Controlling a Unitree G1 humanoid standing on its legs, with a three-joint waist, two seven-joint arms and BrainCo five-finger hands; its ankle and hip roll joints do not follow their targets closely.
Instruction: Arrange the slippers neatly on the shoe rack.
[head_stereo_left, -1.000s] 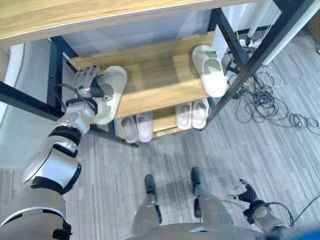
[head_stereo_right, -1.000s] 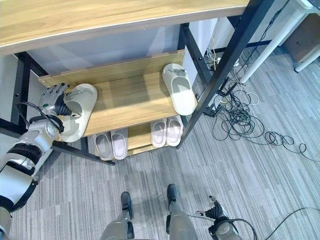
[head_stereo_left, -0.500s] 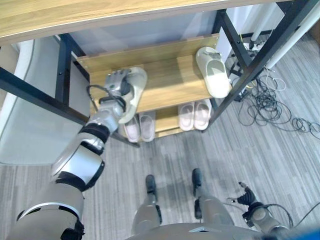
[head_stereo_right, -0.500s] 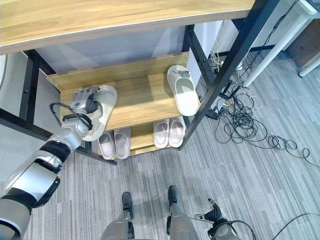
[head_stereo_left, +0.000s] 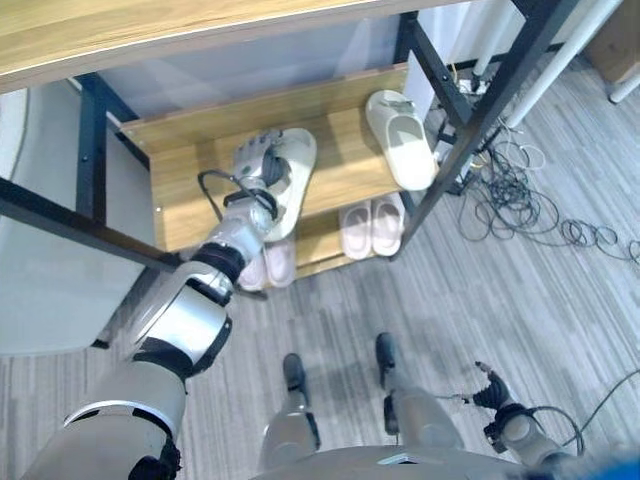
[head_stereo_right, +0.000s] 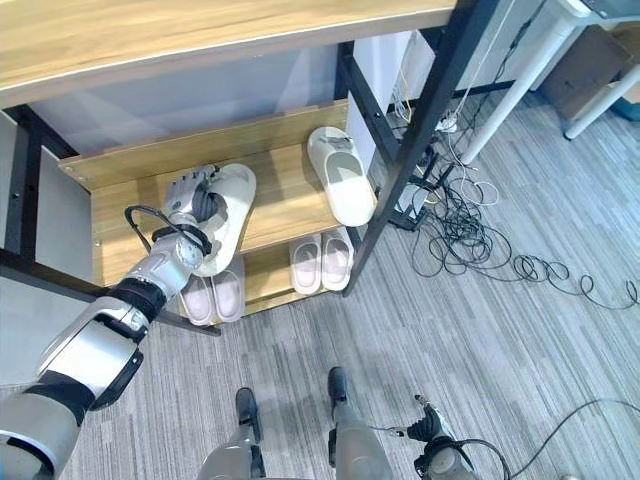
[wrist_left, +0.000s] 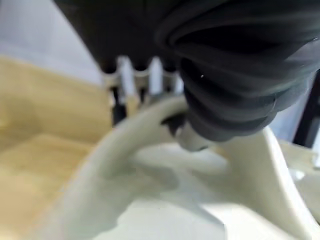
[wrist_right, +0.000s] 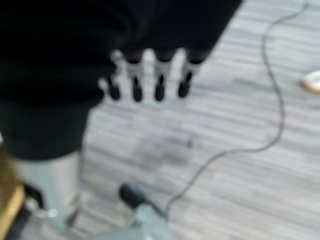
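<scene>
On the rack's middle shelf (head_stereo_left: 185, 195), my left hand (head_stereo_left: 256, 162) is shut on a cream slipper (head_stereo_left: 292, 178). The slipper lies slanted near the shelf's middle, its heel past the front edge. In the left wrist view my fingers (wrist_left: 125, 95) curl over the strap of the cream slipper (wrist_left: 200, 200). A second cream slipper (head_stereo_left: 400, 140) lies toe-in at the shelf's right end, a gap apart from the held one. My right hand (head_stereo_left: 492, 388) hangs open low at my right side, above the floor (wrist_right: 240, 125).
Two pairs of pale slippers (head_stereo_left: 371, 225) (head_stereo_left: 268, 266) sit on the bottom shelf. A wide wooden top board (head_stereo_left: 150, 30) overhangs the rack. Black frame posts (head_stereo_left: 470, 110) stand at the rack's right. Loose cables (head_stereo_left: 540, 210) lie on the floor further right.
My left hand has carried the cream slipper rightward from the shelf's left end to near its middle, closer to the other cream slipper. The camera has shifted too.
</scene>
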